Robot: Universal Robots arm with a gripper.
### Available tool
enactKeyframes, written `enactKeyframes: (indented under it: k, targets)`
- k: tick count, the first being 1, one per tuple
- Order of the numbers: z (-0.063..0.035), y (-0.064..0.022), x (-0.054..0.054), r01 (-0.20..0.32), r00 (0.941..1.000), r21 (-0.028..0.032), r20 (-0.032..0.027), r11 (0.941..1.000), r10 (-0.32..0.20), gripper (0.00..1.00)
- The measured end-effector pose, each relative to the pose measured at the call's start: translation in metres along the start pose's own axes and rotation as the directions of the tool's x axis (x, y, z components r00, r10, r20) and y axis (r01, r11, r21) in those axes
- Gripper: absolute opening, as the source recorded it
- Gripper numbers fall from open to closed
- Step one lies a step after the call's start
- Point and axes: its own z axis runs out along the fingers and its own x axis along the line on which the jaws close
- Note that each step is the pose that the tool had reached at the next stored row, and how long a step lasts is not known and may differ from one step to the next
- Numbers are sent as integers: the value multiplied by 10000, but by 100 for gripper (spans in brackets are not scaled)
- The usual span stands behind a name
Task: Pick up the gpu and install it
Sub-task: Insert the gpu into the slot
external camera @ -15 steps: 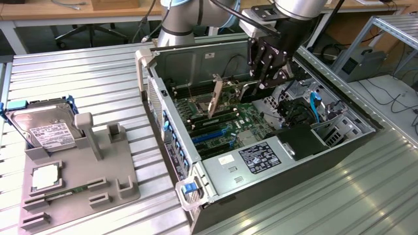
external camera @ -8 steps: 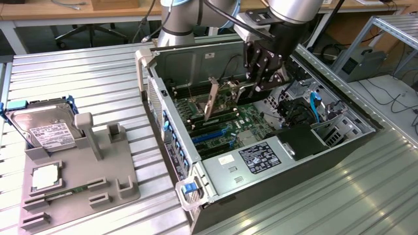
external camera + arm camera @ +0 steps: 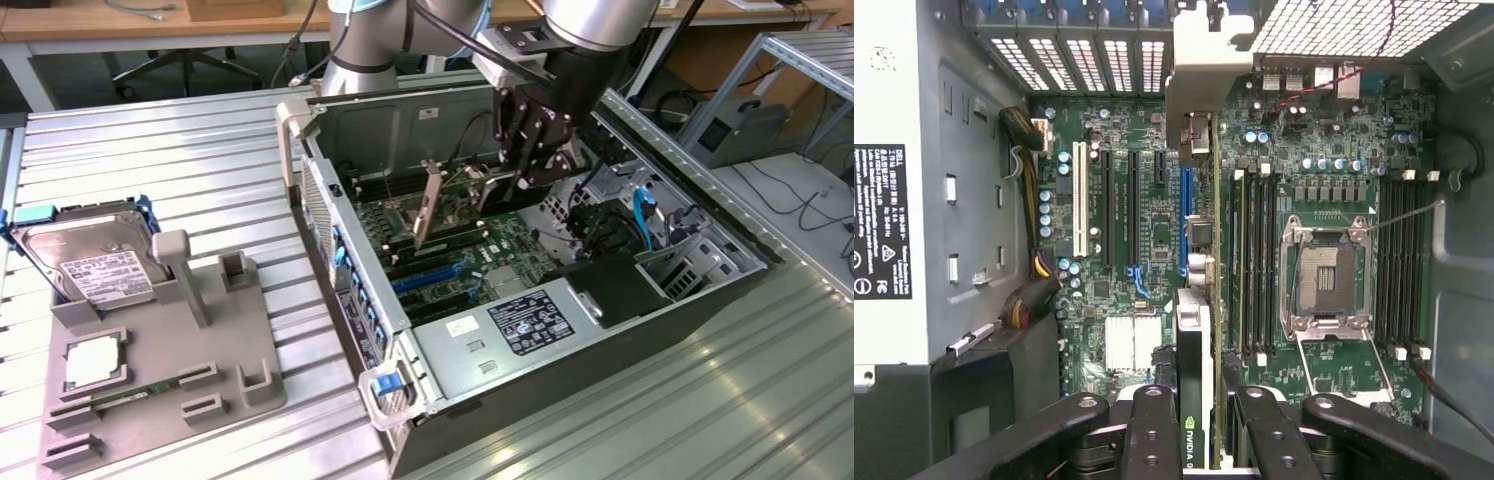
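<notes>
One grey holder (image 3: 160, 380) is seen at the exterior view's left on the ribbed metal tabletop (image 3: 200, 170). A hard drive (image 3: 91, 265) is stood in it, and a green memory stick (image 3: 140, 392) is laid in one of its slots. Toward the middle, an open computer case (image 3: 574, 385) is laid on its side with its motherboard (image 3: 507, 260) exposed. Over that board the gpu (image 3: 430, 205) is held on edge, its pale bracket turned toward the case's slotted rear wall. The hand (image 3: 531, 165) is closed narrowly on the end opposite the bracket, with fingers (image 3: 1152, 430) pressed to both faces. In the wrist view the card is lined up beside a blue slot (image 3: 1186, 215); whether it is seated cannot be told.
</notes>
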Motion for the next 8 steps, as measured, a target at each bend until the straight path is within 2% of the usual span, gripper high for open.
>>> enactKeyframes:
  k: [8]
  targets:
    - [5,20,-2,0,10000,0,-1,10000,0,27]
